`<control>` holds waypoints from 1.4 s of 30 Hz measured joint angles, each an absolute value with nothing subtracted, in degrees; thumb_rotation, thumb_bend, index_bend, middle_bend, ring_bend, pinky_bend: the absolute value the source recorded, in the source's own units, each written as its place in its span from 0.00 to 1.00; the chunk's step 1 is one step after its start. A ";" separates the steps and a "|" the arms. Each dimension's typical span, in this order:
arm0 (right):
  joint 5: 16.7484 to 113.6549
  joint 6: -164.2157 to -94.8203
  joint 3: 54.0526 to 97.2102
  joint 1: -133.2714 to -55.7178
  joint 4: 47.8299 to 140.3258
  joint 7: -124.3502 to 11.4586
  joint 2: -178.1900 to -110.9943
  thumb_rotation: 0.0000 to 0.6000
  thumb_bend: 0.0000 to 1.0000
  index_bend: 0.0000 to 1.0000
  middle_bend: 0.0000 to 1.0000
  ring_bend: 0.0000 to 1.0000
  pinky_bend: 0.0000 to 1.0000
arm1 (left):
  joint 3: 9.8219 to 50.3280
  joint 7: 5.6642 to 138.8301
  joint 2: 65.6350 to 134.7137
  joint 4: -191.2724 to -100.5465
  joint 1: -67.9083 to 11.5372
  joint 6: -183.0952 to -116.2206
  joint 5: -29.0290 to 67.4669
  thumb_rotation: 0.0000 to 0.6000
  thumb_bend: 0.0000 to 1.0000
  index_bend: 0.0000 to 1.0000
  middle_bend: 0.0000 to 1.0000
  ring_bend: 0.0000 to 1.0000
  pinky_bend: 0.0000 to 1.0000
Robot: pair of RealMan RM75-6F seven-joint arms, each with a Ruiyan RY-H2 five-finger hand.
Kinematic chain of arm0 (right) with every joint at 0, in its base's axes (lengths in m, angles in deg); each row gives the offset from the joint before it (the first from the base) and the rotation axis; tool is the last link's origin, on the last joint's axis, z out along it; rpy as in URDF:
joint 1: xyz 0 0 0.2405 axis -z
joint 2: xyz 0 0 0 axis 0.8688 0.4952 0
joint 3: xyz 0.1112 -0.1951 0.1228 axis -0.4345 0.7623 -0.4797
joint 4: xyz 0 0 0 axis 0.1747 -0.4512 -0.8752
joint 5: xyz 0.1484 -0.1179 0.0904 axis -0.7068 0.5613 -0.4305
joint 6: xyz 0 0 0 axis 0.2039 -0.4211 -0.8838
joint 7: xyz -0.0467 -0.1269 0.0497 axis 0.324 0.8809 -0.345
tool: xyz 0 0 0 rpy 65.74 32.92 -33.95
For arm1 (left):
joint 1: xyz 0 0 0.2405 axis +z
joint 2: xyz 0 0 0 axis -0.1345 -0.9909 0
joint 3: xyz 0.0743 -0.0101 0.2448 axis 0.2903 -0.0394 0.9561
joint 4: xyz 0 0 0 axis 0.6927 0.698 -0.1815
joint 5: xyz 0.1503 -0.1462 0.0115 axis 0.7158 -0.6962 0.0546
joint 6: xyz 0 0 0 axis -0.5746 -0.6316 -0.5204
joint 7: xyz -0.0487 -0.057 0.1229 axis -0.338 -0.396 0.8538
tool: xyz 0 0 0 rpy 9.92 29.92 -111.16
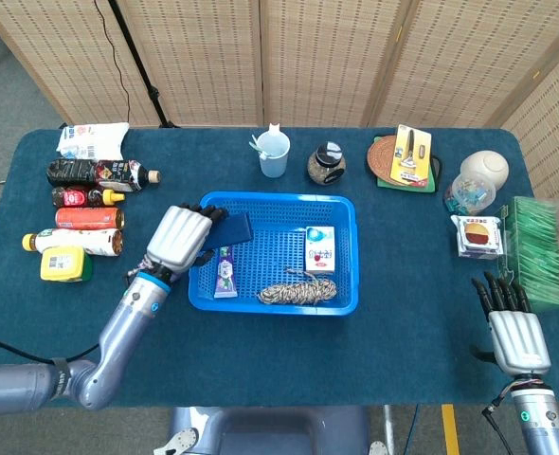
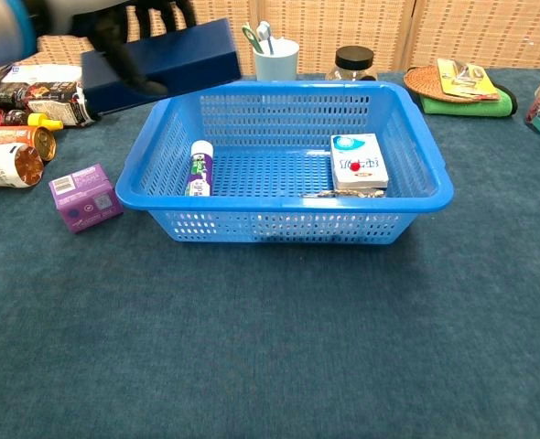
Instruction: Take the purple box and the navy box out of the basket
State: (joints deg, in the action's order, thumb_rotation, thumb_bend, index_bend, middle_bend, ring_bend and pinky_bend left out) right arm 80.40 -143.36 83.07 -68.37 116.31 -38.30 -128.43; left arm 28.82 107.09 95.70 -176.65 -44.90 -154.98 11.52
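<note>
My left hand point(image 1: 178, 238) grips the navy box point(image 2: 160, 64) and holds it in the air over the left rim of the blue basket point(image 1: 341, 270); in the head view the navy box point(image 1: 234, 227) sticks out to the right of the fingers. The purple box point(image 2: 85, 197) lies on the table left of the basket point(image 2: 416, 197); in the head view the arm hides it. My right hand point(image 1: 513, 334) rests near the table's front right corner, fingers straight and apart, holding nothing.
Inside the basket lie a purple-labelled tube point(image 1: 225, 272), a white card box point(image 1: 319, 248) and a coil of rope point(image 1: 300, 289). Bottles point(image 1: 88, 219) crowd the left edge. A cup point(image 1: 273, 154), a jar point(image 1: 326, 163) and packets stand behind the basket.
</note>
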 measured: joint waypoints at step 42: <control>80.56 -143.30 83.18 -68.22 116.68 -37.59 -128.73 1.00 0.00 0.00 0.00 0.00 0.00 | 45.93 73.06 93.83 -155.28 -25.02 -146.07 46.34 1.00 0.34 0.00 0.00 0.00 0.25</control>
State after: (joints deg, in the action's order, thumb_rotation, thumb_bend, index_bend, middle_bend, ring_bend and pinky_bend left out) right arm 80.56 -143.30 83.18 -68.22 116.68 -37.59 -128.73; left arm 45.93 73.06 93.83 -155.28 -25.02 -146.07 46.34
